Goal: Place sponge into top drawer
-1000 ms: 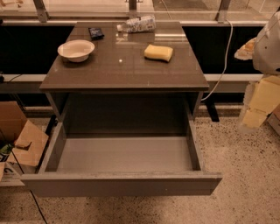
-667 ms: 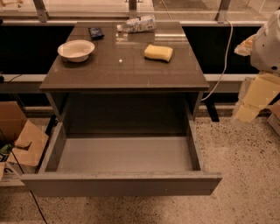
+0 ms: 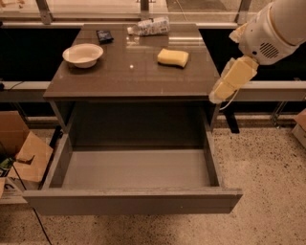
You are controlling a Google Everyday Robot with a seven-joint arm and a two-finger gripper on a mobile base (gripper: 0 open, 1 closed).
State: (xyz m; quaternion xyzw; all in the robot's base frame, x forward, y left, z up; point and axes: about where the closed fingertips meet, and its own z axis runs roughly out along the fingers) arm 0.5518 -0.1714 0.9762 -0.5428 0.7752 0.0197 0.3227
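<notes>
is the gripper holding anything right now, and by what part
Nothing is held. The gripper hangs beside the right edge of the table, apart from the sponge, which lies on the tabletop.

Table [image 3: 119, 76]: brown, glossy top with pale glints of overhead light, standing against the back wall.
Floor [image 3: 267, 191]: speckled terrazzo, beige with dark flecks.
Back wall: dark panels on both sides of the table, crossed by a pale horizontal rail [image 3: 275, 87].
Top edge: light ledge with metal posts [image 3: 44, 10].
Cardboard box [image 3: 21, 153]: open, on the floor left of the table.
Cable [image 3: 40, 225]: thin, dark, trailing over the floor at lower left.
Gripper [image 3: 216, 97]: just beside the table's right front corner.
</notes>
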